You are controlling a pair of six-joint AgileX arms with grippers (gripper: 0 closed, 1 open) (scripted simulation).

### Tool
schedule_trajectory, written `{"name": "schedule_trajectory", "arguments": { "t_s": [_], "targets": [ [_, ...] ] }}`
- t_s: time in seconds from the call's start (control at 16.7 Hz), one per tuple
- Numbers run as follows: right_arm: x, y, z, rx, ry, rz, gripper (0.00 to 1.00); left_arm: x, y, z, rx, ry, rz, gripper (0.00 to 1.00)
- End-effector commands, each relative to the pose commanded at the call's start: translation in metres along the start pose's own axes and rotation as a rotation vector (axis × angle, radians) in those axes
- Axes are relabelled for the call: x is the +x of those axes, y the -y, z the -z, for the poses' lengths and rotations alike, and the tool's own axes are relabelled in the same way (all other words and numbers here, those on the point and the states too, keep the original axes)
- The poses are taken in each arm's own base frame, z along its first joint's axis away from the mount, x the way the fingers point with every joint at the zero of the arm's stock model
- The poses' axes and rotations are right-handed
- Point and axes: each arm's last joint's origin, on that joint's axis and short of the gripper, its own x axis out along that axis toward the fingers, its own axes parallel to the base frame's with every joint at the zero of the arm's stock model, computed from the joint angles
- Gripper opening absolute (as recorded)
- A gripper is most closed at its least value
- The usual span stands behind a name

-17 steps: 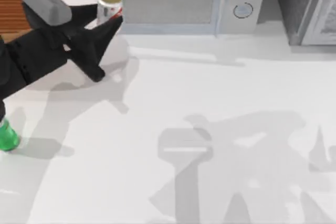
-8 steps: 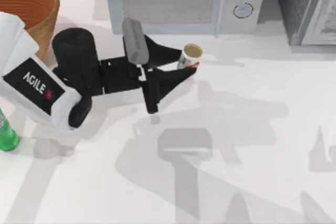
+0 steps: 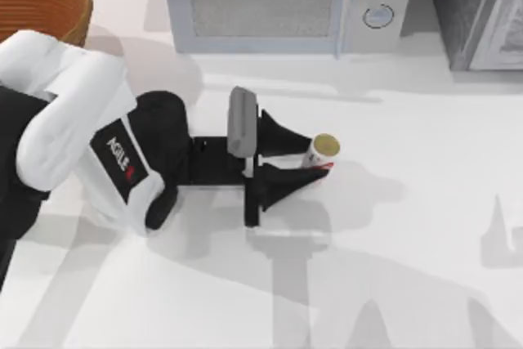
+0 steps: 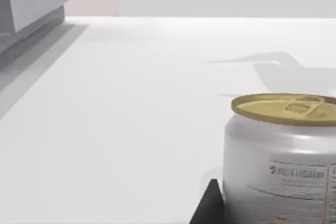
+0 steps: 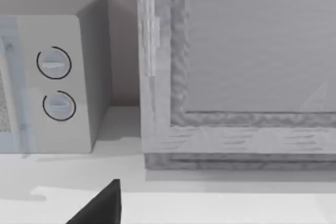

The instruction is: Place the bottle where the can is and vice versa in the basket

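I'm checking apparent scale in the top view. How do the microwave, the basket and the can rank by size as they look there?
1. Microwave, largest.
2. Basket, cut off by the frame and the left arm, so its full size is unsure.
3. Can, smallest, between the left tool's fingers.

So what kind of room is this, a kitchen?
Probably a kitchen counter, though a rendered one: a microwave with two round dials stands at the back of the white table, beside a wicker basket and a drink can.
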Motion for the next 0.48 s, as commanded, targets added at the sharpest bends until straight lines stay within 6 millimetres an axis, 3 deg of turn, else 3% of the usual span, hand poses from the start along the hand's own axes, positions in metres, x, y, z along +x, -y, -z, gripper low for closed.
{"name": "schedule_trajectory", "arguments": {
  "t_s": [0.3, 0.48],
  "targets": [
    [0.0000, 0.0000, 0.0000, 0.000, 0.000, 0.000, 1.00, 0.0000, 0.0000, 0.0000, 0.000, 0.000, 0.000, 0.00],
    [0.0000, 0.0000, 0.0000, 0.000, 0.000, 0.000, 1.00, 0.0000, 0.0000, 0.0000, 0.000, 0.000, 0.000, 0.23]
  ]
}}
